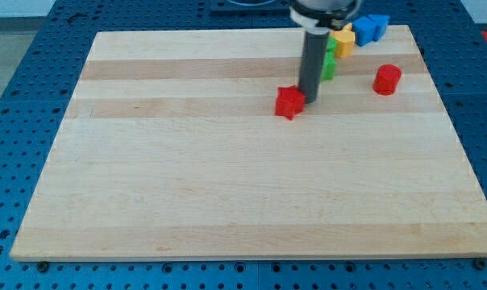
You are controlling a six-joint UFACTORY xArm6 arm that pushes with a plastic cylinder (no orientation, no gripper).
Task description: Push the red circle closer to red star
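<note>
The red star [289, 103] lies on the wooden board [227, 177] a little above its middle. The red circle [386, 80] stands to the view's right of it, well apart, near the board's right edge. My tip [310, 100] is down on the board right beside the star's right side, touching or nearly touching it. The circle is far to the right of my tip.
A green block [329, 64] sits just behind the rod, partly hidden by it. A yellow block [342, 41] and two blue blocks [370, 28] cluster at the view's top right. A blue perforated table surrounds the board.
</note>
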